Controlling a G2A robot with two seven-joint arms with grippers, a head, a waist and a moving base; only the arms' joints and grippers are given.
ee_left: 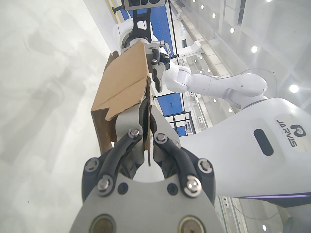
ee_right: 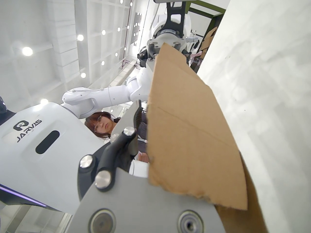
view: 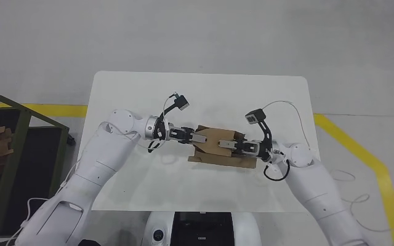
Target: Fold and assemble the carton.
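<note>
Right now my left gripper [ee_left: 146, 116] is pinched tight on one edge panel of the brown carton [view: 212, 150], which sits partly opened on the white table [view: 154, 98] between both arms. My right gripper [view: 230, 145] is at the opposite end; whether it is clamped I cannot tell.

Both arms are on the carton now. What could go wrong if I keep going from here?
1. The left gripper pinches just one thin panel edge of the carton; a hard pull could tear it or let it slip.
2. The arms are at opposite ends, so uneven motion might twist the carton off its creases.
3. The carton hides one side of the right gripper in its own wrist view, so its hold is hard to confirm.
</note>
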